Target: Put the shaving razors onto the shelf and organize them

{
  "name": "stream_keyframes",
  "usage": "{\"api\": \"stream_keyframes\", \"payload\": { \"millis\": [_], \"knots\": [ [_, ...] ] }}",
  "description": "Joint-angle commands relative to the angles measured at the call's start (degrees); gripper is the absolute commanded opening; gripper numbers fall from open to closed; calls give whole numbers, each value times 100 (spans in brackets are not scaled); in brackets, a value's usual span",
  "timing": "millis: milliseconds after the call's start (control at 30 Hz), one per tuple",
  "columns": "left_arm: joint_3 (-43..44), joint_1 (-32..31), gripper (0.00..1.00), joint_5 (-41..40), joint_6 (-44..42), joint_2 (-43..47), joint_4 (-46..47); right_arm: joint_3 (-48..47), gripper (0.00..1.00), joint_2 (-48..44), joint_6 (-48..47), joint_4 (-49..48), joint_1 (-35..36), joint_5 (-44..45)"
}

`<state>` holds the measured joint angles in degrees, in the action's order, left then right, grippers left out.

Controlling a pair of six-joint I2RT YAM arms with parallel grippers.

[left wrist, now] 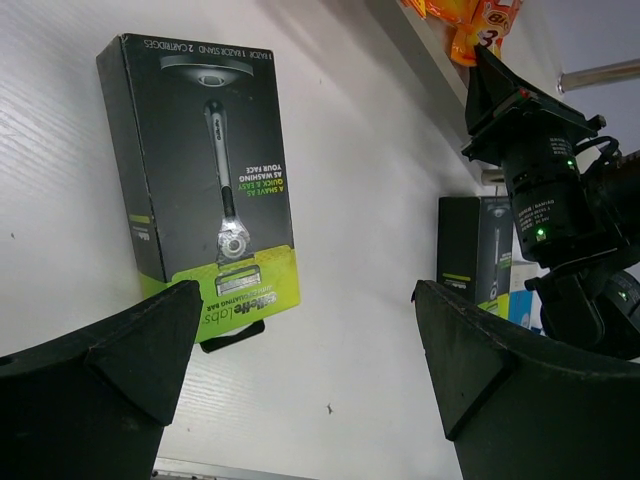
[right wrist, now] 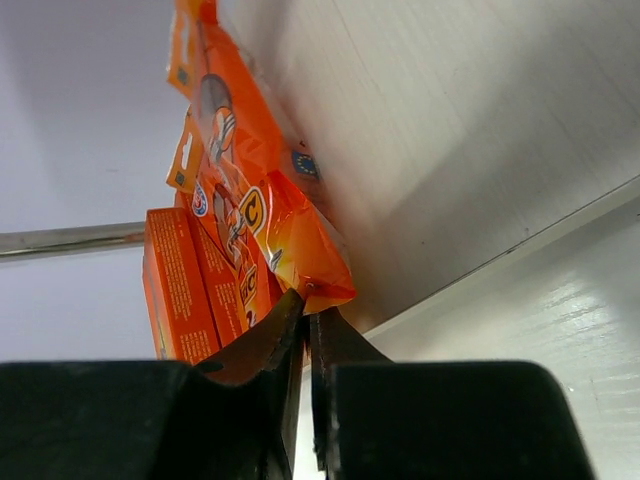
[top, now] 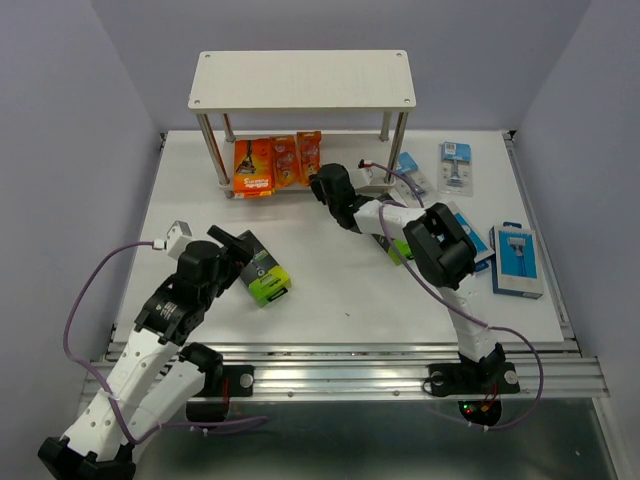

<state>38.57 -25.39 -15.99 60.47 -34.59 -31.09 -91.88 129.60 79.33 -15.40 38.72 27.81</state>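
Pinching one corner, right end effector (right wrist: 312, 305) holds glossy orange razor pack (right wrist: 262, 215).

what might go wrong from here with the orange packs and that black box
1. The right jaws seem to pinch only a corner of an orange pack on the shelf. It may slip, or tip the neighbouring packs leaning beside it.
2. The left jaws stand wide open near the black-and-lime box, which lies flat. Closing off-centre could shove it rather than grip it.
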Motion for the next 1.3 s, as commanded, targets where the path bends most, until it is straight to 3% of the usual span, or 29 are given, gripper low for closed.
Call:
{"api": "stream_keyframes", "payload": {
  "millis": [0,433,533,833,933,1133,1267],
  "knots": [
    [-69,25,99,-203,-70,58,-11,-287,11,92,118,2,48,-48],
    [-86,34,99,-229,-53,22,15,-305,20,127,223,-121,48,-347],
    [-77,25,99,-229,-53,5,42,-296,30,101,215,-156,48,-452],
    [-16,25,99,-229,-44,-30,51,213,44,-435,180,-244,48,-443],
    [10,25,99,-221,-35,-39,24,424,53,-637,171,-279,48,-487],
    [37,34,99,-133,-9,-30,-20,1215,82,-1331,-31,-323,48,-540],
    [11,34,99,-10,0,-57,59,1777,94,-2042,-391,-297,48,-584]
  ]
}}
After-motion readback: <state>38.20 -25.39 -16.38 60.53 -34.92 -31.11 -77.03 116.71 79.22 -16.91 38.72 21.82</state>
